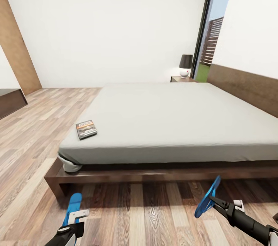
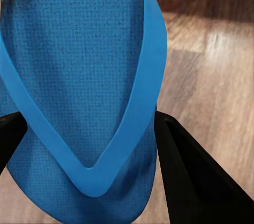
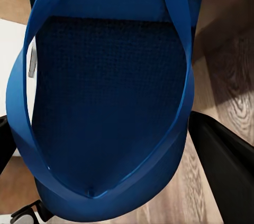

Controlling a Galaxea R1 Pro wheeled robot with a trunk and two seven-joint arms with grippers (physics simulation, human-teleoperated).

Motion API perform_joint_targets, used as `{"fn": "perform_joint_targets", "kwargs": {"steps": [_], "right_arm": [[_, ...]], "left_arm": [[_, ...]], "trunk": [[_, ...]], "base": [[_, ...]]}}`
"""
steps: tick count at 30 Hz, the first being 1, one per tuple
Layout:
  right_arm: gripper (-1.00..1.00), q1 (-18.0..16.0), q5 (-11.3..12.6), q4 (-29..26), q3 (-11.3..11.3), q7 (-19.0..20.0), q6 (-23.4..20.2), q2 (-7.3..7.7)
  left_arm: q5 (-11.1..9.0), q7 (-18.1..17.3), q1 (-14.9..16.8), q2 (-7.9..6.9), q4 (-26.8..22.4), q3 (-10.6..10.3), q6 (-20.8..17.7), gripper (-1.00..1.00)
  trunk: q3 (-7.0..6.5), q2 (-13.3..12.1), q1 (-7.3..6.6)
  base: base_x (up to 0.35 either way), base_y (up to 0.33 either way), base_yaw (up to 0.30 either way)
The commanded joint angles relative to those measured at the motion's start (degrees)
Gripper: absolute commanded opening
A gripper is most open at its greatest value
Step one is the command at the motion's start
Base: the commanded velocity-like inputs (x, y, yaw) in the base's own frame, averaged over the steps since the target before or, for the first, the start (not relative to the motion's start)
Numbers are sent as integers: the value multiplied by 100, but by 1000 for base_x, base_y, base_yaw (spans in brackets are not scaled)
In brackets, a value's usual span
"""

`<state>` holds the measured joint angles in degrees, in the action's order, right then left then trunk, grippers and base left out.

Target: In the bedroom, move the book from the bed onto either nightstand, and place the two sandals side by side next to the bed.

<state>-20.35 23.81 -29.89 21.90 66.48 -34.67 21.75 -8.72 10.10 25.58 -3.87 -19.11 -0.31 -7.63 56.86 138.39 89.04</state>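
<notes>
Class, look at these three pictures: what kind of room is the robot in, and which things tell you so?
Almost certainly a bedroom: a large low bed with a pale mattress, a lamp on a small nightstand beside its head, and a book lying on the mattress.

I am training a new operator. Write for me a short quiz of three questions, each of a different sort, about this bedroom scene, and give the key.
1. True or false: the book lies on the nightstand.
2. Multiple choice: what does the left end effector hold? A) a book B) a blue sandal C) a lamp
3. Fill in: the right end effector holds the other sandal above the wooden ____, in front of the bed.

Key
1. False: it lies on the mattress, near the bed's corner.
2. B
3. floor

The lamp stands on the nightstand.
</notes>
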Motion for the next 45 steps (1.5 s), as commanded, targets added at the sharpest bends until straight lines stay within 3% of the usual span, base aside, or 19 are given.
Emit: {"fn": "perform_joint_targets", "kwargs": {"steps": [1, 12, 16, 20, 40, 45], "right_arm": [[-100, -4, 27, 1, 8, 6, -49, -1], [-100, -4, 27, 0, 8, 5, -49, -4], [-100, -4, 26, 0, 8, 11, -52, -4], [-100, -4, 27, 0, 8, 13, -56, -4], [-100, -4, 24, 0, 8, 5, -53, -4], [-100, -4, 27, 0, 8, 5, -53, -4]], "left_arm": [[-34, 10, 0, 0, -14, -5, -37, -100], [-83, -85, 3, -24, -29, 38, -148, -100], [-82, -366, 8, -37, -51, 48, -485, -100], [-78, -406, 9, -42, -73, 48, -659, -100], [-69, -410, 7, -62, -92, 48, -613, -100], [-69, -409, 6, -54, -86, 41, -424, -100]], "trunk": [[24, 44, 21], [221, 485, 263], [310, 490, 273], [398, 496, 283], [841, 522, 335], [952, 529, 348]], "base": [[0, 0, 0], [0, 0, 0], [0, 0, 0], [0, 0, 0], [0, 0, 0], [0, 0, 0]]}}
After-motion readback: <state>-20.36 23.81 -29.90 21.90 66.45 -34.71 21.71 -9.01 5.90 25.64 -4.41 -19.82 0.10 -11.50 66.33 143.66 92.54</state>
